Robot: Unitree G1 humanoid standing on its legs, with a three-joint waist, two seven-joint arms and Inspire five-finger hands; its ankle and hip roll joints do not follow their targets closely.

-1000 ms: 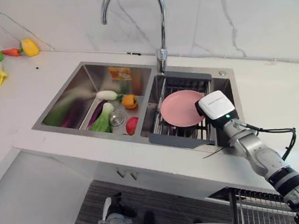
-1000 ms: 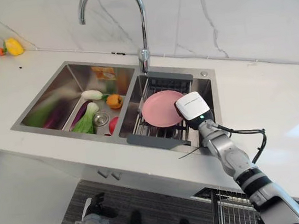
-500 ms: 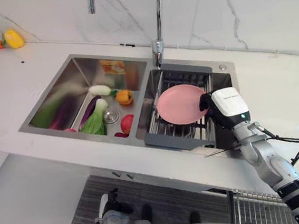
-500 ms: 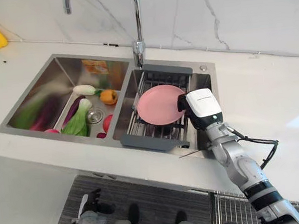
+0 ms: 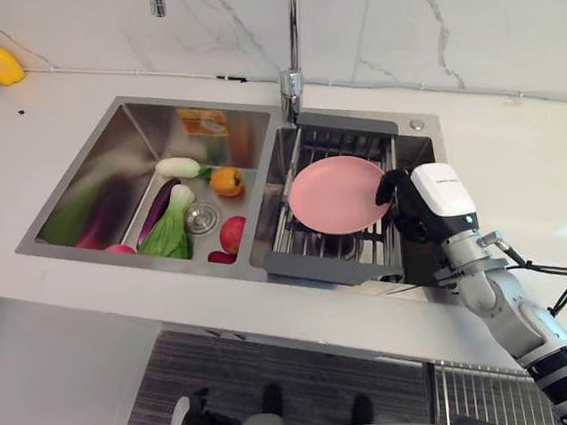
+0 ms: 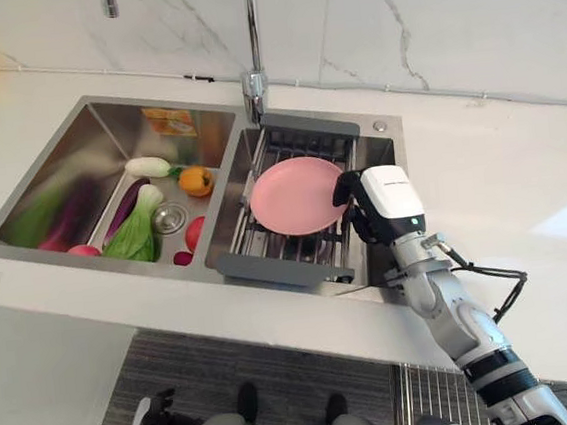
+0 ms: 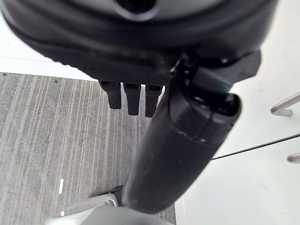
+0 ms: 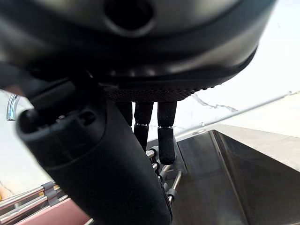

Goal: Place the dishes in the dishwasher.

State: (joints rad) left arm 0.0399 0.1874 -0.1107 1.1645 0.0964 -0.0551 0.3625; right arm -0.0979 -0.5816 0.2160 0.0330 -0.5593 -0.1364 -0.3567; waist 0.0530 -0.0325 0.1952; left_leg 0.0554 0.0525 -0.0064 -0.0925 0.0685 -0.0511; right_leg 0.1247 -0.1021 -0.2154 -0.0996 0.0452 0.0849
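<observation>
Pink, the plate [image 5: 337, 194] is lying tilted on the wire rack [image 5: 333, 243] in the sink's [image 5: 99, 175] right basin, where draining suits it. The right hand [image 5: 400, 201] is reaching at its rim, fingers [image 8: 165, 133] closed (left hand [image 7: 129, 101] idling over the floor, fingers straight)

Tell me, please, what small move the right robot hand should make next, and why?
Probably open its fingers at the pink plate's near rim. The right robot hand sits at that edge with fingers closed, and the plate lies on the sink rack.
</observation>
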